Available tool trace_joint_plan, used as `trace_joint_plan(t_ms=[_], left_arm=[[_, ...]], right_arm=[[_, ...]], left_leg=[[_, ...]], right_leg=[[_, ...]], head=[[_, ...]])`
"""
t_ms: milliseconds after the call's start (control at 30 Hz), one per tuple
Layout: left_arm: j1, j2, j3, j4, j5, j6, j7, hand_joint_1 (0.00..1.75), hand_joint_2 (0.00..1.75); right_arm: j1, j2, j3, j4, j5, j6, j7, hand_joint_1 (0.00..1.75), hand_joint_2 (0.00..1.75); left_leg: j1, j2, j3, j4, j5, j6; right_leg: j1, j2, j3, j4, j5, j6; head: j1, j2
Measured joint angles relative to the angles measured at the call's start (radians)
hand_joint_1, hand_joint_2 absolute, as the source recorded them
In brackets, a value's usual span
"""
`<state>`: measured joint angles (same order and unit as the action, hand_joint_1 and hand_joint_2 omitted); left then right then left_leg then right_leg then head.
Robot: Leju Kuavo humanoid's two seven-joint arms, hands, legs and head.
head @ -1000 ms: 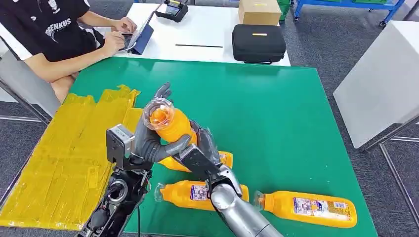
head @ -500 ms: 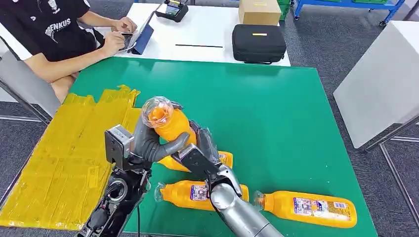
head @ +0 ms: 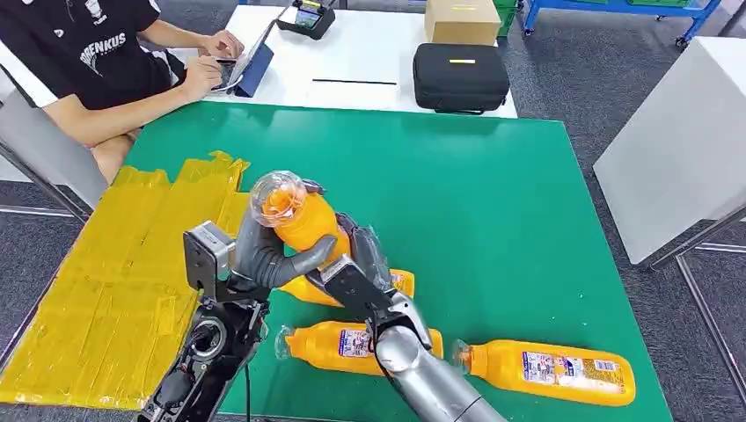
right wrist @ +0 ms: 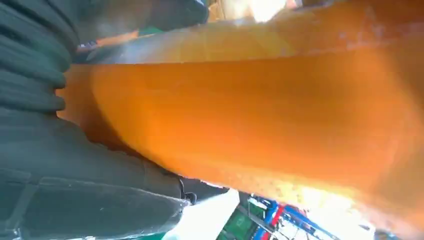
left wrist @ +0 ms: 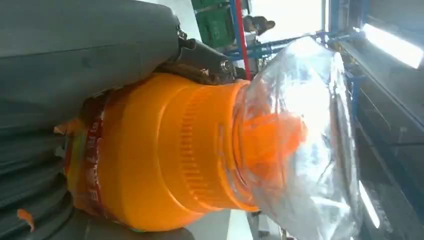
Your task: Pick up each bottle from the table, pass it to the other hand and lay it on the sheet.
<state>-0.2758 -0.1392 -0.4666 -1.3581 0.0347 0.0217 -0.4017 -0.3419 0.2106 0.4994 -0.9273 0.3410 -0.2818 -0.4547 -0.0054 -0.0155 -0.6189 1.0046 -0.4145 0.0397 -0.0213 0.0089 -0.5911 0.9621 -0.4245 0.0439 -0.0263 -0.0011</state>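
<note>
An orange bottle with a clear wrap over its cap is held up above the table's near left part, cap end toward me. My left hand wraps its fingers and thumb around the bottle's upper body, as the left wrist view shows close up: bottle, left hand. My right hand still grips the lower body from the right; in the right wrist view the bottle lies against the right hand. The yellow sheet lies on the table's left side.
Three more orange bottles lie on the green table: one under my right forearm, one at the near right, one partly hidden behind my right hand. A seated person works at the white table beyond, beside a black case.
My left hand's fingers, one stretched out a second ago, have closed around the bottle. The bottle has shifted slightly left with both hands on it.
</note>
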Motion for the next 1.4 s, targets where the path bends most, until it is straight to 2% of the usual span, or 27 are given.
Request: trace_joint_plan(t_ms=[300, 333, 433, 667, 700, 867, 967, 1033, 1100, 1167, 1233, 1300, 1400], left_arm=[[0.013, 0.008, 0.057, -0.007, -0.017, 0.047, -0.013, 1.75, 1.75], [0.015, 0.008, 0.064, -0.010, -0.027, 0.058, -0.016, 1.75, 1.75], [0.019, 0.013, 0.092, -0.020, -0.079, 0.113, -0.031, 1.75, 1.75], [0.020, 0.019, 0.159, -0.043, -0.345, 0.369, -0.057, 1.75, 1.75], [0.021, 0.021, 0.167, -0.043, -0.426, 0.437, -0.056, 1.75, 1.75], [0.019, 0.033, 0.192, -0.040, -0.676, 0.606, -0.025, 1.75, 1.75], [0.016, 0.033, 0.228, -0.031, -1.104, 0.662, 0.059, 1.75, 1.75], [0.005, 0.033, 0.263, -0.013, -1.415, 0.663, 0.163, 1.75, 1.75], [-0.025, 0.066, 0.251, 0.029, -1.601, 0.663, 0.321, 1.75, 1.75], [-0.082, 0.120, 0.170, 0.097, -1.614, 0.650, 0.518, 1.75, 1.75], [-0.146, 0.168, 0.046, 0.169, -1.606, 0.604, 0.647, 1.75, 1.75], [-0.181, 0.195, -0.059, 0.238, -1.606, 0.547, 0.652, 1.75, 1.75], [-0.209, 0.213, -0.146, 0.334, -1.605, 0.480, 0.612, 1.75, 1.75]], right_arm=[[0.032, -0.019, 0.000, -0.134, 0.037, -0.037, -0.002, 0.00, 1.75], [0.038, -0.023, 0.000, -0.148, 0.043, -0.039, 0.001, 0.00, 0.00], [0.065, -0.036, 0.000, -0.203, 0.068, -0.052, 0.018, 0.00, 0.00], [0.133, -0.071, -0.020, -0.335, 0.108, -0.107, 0.050, 0.00, 0.00], [0.144, -0.074, -0.029, -0.356, 0.112, -0.117, 0.051, 0.00, 1.75], [0.187, -0.087, -0.064, -0.435, 0.120, -0.138, 0.052, 0.00, 1.75], [0.203, -0.091, -0.078, -0.466, 0.123, -0.152, 0.052, 0.00, 1.75], [0.207, -0.094, -0.084, -0.480, 0.123, -0.158, 0.052, 0.00, 1.75], [0.206, -0.098, -0.087, -0.491, 0.123, -0.158, 0.052, 0.00, 1.75], [0.206, -0.102, -0.087, -0.504, 0.119, -0.158, 0.056, 0.00, 1.75], [0.207, -0.108, -0.087, -0.519, 0.122, -0.158, 0.056, 0.00, 1.75], [0.208, -0.113, -0.087, -0.530, 0.126, -0.158, 0.057, 0.00, 1.75], [0.214, -0.119, -0.087, -0.542, 0.132, -0.158, 0.058, 0.00, 1.75]], left_leg=[[0.000, 0.000, 0.000, 0.000, 0.000, 0.000], [0.000, 0.000, 0.000, 0.000, 0.000, 0.000], [0.000, 0.000, 0.000, 0.000, 0.000, 0.000], [0.000, 0.000, 0.000, 0.000, 0.000, 0.000], [0.000, 0.000, 0.000, 0.000, 0.000, 0.000], [0.000, 0.000, 0.000, 0.000, 0.000, 0.000], [0.000, 0.000, 0.000, 0.000, 0.000, 0.000], [0.000, 0.000, 0.000, 0.000, 0.000, 0.000], [0.000, 0.000, 0.000, 0.000, 0.000, 0.000], [0.000, 0.000, 0.001, 0.000, 0.001, -0.001], [0.001, 0.000, 0.001, 0.000, 0.002, -0.002], [0.001, 0.000, 0.001, 0.000, 0.002, -0.002], [0.000, 0.005, 0.000, 0.000, 0.002, -0.002]], right_leg=[[0.000, 0.000, 0.000, 0.000, 0.000, 0.000], [0.000, 0.000, 0.000, 0.000, 0.000, 0.000], [0.000, 0.000, 0.000, 0.000, 0.000, 0.000], [0.000, 0.000, 0.000, 0.000, 0.000, 0.000], [0.000, 0.000, 0.000, 0.000, 0.000, 0.000], [0.000, 0.000, 0.000, 0.000, 0.000, 0.000], [0.000, 0.000, 0.000, 0.000, 0.000, 0.000], [0.000, 0.000, 0.000, 0.000, 0.000, 0.000], [0.000, 0.000, -0.001, 0.000, 0.000, 0.000], [0.000, 0.000, -0.002, 0.000, 0.002, -0.003], [0.001, -0.001, -0.001, 0.000, 0.002, -0.003], [0.000, 0.000, 0.000, 0.000, 0.002, -0.003], [0.000, 0.003, -0.001, 0.001, 0.002, -0.003]], head=[[0.000, 0.000], [0.000, 0.000], [0.000, 0.000], [0.000, 0.000], [0.000, 0.000], [0.000, 0.000], [0.000, 0.000], [0.000, 0.000], [0.000, 0.000], [0.000, 0.000], [0.000, 0.000], [0.000, 0.000], [0.000, 0.000]])
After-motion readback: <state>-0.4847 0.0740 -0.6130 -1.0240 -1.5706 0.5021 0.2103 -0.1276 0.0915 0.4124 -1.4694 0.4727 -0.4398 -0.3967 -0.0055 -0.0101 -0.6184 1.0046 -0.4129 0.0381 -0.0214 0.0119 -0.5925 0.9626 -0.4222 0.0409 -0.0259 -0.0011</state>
